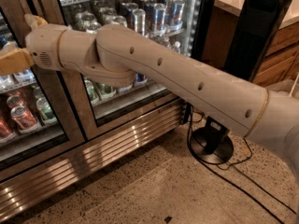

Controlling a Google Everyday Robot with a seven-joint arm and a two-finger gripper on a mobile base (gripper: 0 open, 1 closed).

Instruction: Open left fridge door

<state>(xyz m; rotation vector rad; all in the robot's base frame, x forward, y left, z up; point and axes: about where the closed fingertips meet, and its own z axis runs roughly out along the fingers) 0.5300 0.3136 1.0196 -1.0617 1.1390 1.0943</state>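
— As stretched level across the fridge front, ends where?
— At left fridge door (56, 107), open claw (13, 60) before its glass.
— Nearby?
— Twin door (154, 13) right of left fridge door, behind forearm (196, 87); black fan (261, 31) farther right.

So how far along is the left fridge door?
Done: tan pincer sits at the tall bronze-framed glass left fridge door. In hand: nothing gripped, the pincer is open. Left: door looks flush with its white-lit twin door, so the whole pull remains.
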